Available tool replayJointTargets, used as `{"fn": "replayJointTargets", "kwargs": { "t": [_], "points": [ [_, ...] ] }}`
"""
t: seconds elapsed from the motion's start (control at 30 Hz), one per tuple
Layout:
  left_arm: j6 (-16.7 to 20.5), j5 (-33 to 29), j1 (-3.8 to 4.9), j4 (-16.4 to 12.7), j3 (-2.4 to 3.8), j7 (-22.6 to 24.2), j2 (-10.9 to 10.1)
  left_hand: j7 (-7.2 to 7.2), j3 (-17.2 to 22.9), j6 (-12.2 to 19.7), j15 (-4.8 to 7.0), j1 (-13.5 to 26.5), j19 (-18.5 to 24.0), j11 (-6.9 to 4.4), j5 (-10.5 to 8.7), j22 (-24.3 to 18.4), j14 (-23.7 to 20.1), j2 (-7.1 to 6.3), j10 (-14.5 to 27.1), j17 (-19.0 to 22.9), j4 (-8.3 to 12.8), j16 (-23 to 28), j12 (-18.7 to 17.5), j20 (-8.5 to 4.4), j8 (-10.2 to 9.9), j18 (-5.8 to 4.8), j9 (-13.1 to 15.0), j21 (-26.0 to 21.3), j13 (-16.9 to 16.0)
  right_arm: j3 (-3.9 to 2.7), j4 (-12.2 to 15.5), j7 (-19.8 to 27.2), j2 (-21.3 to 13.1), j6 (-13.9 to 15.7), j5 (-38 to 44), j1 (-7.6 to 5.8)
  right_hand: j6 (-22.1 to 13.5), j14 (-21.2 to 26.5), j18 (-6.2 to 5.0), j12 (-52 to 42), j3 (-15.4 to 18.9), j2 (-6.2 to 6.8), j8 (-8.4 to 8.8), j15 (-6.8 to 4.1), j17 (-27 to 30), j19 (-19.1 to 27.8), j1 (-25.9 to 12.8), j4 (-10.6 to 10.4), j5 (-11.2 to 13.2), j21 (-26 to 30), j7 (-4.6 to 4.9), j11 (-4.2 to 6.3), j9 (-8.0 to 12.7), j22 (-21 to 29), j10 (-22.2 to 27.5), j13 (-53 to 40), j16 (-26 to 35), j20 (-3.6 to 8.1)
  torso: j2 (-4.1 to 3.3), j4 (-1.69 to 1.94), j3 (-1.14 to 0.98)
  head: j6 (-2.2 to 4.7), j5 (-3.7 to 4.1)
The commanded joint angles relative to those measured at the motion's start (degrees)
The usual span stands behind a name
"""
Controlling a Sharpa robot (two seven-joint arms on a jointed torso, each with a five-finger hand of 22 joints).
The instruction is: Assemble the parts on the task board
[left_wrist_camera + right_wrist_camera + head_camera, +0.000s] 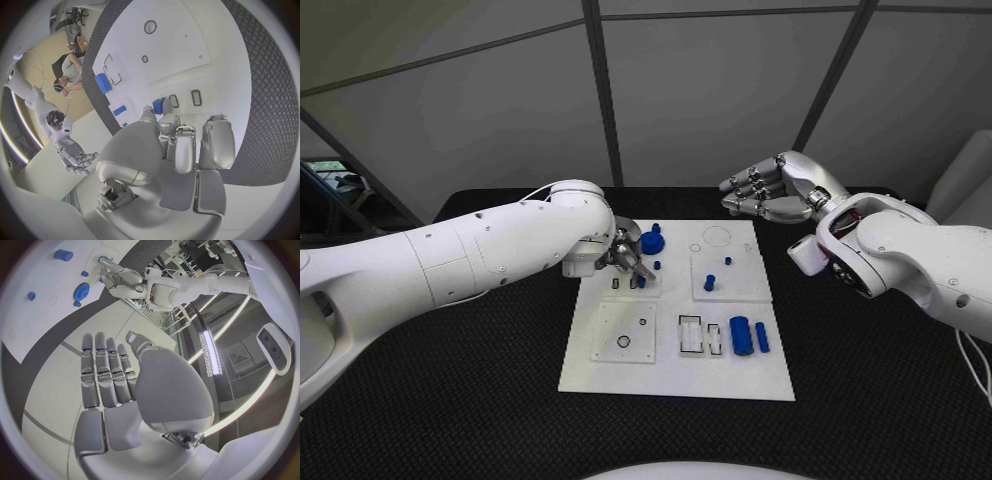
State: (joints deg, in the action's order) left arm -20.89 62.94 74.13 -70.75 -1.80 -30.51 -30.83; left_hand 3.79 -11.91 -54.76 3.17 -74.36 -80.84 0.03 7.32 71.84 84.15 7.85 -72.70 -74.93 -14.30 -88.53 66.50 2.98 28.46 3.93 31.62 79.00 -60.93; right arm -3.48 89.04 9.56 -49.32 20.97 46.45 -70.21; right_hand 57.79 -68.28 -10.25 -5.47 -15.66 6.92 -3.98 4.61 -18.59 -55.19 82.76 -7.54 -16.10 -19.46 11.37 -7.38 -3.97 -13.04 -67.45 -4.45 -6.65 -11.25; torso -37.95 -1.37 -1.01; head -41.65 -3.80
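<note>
Task board [678,372] front holds two blue cylinders and white fixtures; left hand [626,256] over blue part [639,282], grip unclear; right hand [769,193] fingers spread, empty.

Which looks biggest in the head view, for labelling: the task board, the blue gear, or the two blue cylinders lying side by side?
1. task board
2. the two blue cylinders, though one is thicker; the thicker cylinder looks clearly bigger than the gear
3. blue gear.
</note>
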Motion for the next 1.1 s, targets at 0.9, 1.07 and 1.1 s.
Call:
{"fn": "replayJointTargets", "kwargs": {
  "t": [0.9, 1.07, 1.1],
  "points": [
    [6.3, -9.6, 0.07, -3.5, 0.02, 0.3, -3.4, 0.15, 46.0, 3.3, 0.58, -0.1, 0.1, -0.33, 2.41, 0.8, 5.4, -12.39, 2.2, -13.7, 7.1, -0.1, -5.5, -0.38, 2.5, -0.02, 5.2, -0.3, 5.4, -0.03, -0.7, -0.4, 0.4, -1.4, 0.9, -0.09, 0.4, -1.2, -0.22, -0.2, -0.4, -0.34, -0.07, -0.03, 0.4, -1.4, 0.0, 1.0, -3.0, 1.0, 0.06, 0.00, -0.1, 0.6, -0.8, 0.4, 0.5, 0.40, 0.06, 0.44, -0.08, 0.02, -0.01],
    [10.7, -10.6, 0.06, -6.0, 0.01, 0.4, -5.7, 0.02, 50.7, 3.5, 0.57, 2.9, 0.2, -0.44, 3.21, 0.9, 5.3, -14.07, 2.1, -13.6, 9.4, 0.0, -6.3, -0.34, 3.5, -0.02, 6.3, -0.4, 6.5, -0.03, -1.1, -0.4, 0.4, -1.4, 0.9, -0.09, 0.3, -1.1, -0.20, -0.2, -0.4, -0.28, -0.04, -0.02, 0.4, -1.5, 0.0, 1.0, -3.2, 1.1, 0.08, -0.02, 0.0, 0.6, -0.8, 0.4, 0.6, 0.41, 0.06, 0.78, -0.15, 0.14, 0.05],
    [11.4, -10.7, 0.06, -6.6, 0.01, 0.4, -6.1, 0.01, 51.0, 3.5, 0.57, 3.1, 0.2, -0.45, 3.22, 0.9, 5.3, -14.13, 2.1, -13.6, 9.5, 0.0, -6.3, -0.34, 3.5, -0.02, 6.4, -0.4, 6.6, -0.03, -1.2, -0.4, 0.4, -1.4, 0.9, -0.09, 0.3, -1.1, -0.20, -0.2, -0.4, -0.28, -0.04, -0.02, 0.4, -1.5, 0.0, 1.0, -3.2, 1.1, 0.08, -0.02, 0.0, 0.6, -0.8, 0.4, 0.6, 0.41, 0.08, 0.83, -0.16, 0.11, 0.07]
  ]
}}
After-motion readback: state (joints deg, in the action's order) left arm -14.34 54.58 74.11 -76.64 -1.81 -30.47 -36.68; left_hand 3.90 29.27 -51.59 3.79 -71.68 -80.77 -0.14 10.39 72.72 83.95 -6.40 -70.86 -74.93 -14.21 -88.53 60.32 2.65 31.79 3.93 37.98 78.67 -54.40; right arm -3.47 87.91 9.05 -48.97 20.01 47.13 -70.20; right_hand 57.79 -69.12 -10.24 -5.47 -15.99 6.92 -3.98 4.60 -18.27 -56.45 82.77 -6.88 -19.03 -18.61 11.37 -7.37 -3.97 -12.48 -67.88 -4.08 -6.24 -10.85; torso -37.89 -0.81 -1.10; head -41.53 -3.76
